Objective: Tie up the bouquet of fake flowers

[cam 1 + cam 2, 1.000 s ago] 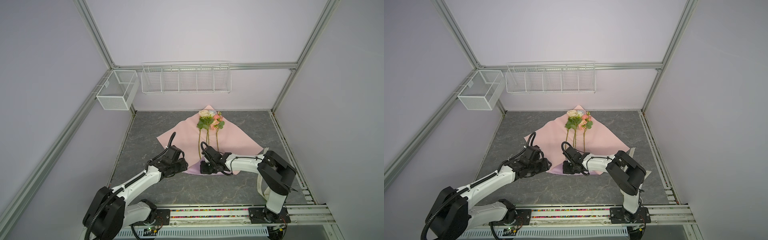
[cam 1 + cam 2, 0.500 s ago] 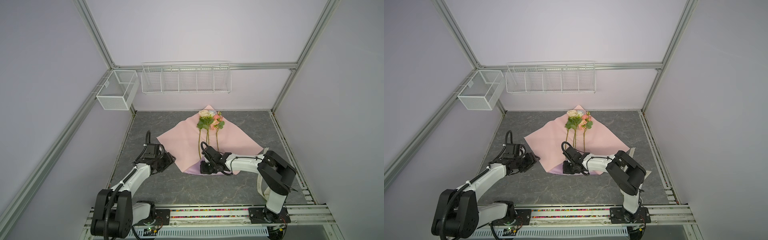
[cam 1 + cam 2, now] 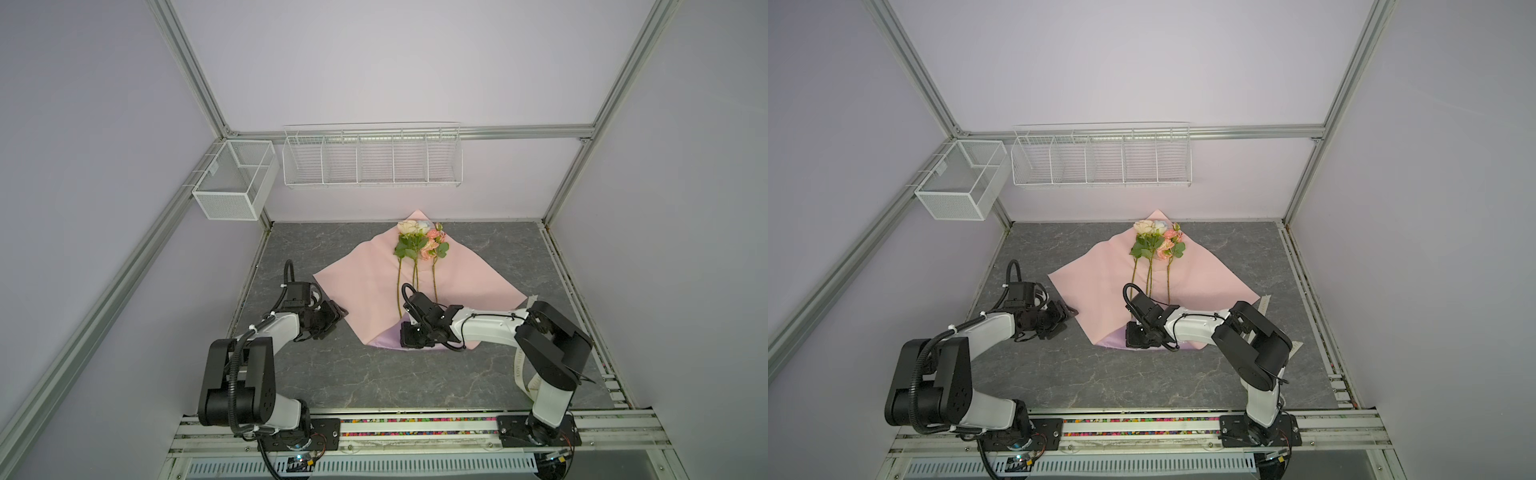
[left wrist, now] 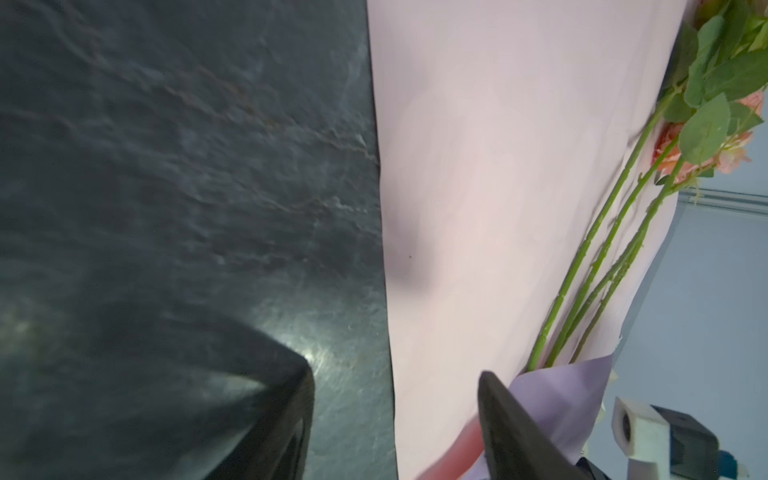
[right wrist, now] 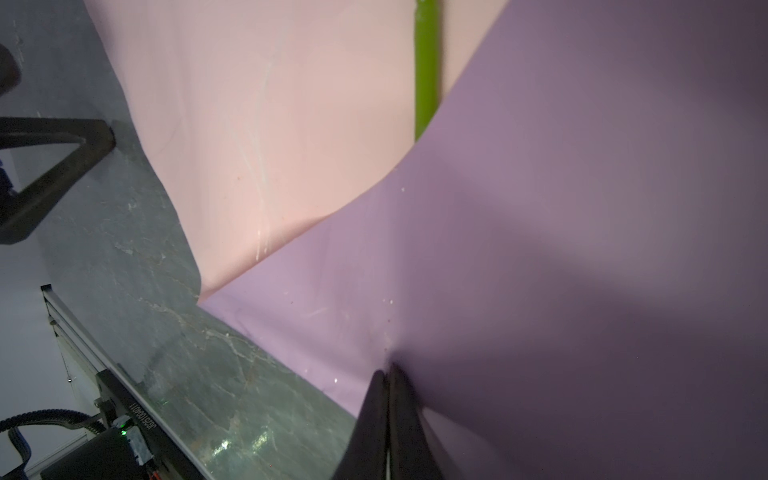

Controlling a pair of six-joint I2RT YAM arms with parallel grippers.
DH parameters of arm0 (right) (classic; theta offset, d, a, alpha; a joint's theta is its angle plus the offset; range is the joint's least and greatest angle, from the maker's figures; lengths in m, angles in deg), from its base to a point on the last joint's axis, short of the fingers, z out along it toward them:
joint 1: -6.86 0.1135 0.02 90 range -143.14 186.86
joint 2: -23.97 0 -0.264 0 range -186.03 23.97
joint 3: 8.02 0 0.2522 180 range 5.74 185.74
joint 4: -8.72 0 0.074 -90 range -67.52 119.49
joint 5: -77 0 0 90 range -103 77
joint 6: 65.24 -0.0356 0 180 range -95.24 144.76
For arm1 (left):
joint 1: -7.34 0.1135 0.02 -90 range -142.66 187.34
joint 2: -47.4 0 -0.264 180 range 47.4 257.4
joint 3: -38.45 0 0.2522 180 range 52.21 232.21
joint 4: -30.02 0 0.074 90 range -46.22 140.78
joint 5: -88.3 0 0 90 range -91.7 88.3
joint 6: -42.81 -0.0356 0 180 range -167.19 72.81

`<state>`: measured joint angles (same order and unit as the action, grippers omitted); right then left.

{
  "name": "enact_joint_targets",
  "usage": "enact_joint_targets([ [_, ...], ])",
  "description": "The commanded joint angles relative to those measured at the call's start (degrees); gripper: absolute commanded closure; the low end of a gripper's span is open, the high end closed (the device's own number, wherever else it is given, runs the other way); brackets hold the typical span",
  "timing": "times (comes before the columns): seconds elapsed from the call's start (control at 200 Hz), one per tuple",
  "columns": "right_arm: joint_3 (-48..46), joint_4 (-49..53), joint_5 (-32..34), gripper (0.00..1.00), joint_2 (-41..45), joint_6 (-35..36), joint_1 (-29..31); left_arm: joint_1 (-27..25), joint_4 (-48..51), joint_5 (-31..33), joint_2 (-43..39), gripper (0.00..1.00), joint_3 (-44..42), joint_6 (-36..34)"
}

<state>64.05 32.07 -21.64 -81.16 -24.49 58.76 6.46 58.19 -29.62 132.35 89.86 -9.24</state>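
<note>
You see a grey table that looks like stone. A big pink paper sheet lies in its middle, turned like a diamond. Its 12 o'clock tip leans up on the back wall. The 6 o'clock tip is folded over, so you see its purple side. A long cream ribbon with letters lies at 4 o'clock. A white wire rack with five parts hangs at 12 o'clock. A white mesh box hangs at 10 o'clock.
</note>
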Motion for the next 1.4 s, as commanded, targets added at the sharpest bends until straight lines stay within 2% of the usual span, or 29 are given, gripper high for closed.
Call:
enact_joint_targets([
  [0.0,-0.14,4.13,0.41,0.91,-1.41,0.12,0.09,2.14,0.40,2.64,3.13,0.37,3.59,-2.58],
  [0.26,0.84,4.82,0.30,0.91,-2.19,0.79,0.04,3.72,0.85,3.88,12.46,0.38,11.65,-3.53],
  [0.49,1.71,5.64,0.23,0.91,-2.39,1.22,-0.02,4.00,-5.72,-2.23,19.85,0.41,13.36,0.35],
  [0.67,1.81,6.02,0.56,0.91,-2.31,1.31,-0.04,4.03,-10.28,-6.66,22.34,0.42,12.13,2.64],
  [0.935,1.55,6.23,0.82,0.91,-2.15,1.32,-0.20,3.63,-14.12,-10.70,20.73,0.42,8.82,5.74],
  [1.395,1.40,6.15,1.09,0.91,-1.91,1.30,-0.31,-2.93,-27.23,-9.24,14.03,0.41,-4.74,17.12],
])
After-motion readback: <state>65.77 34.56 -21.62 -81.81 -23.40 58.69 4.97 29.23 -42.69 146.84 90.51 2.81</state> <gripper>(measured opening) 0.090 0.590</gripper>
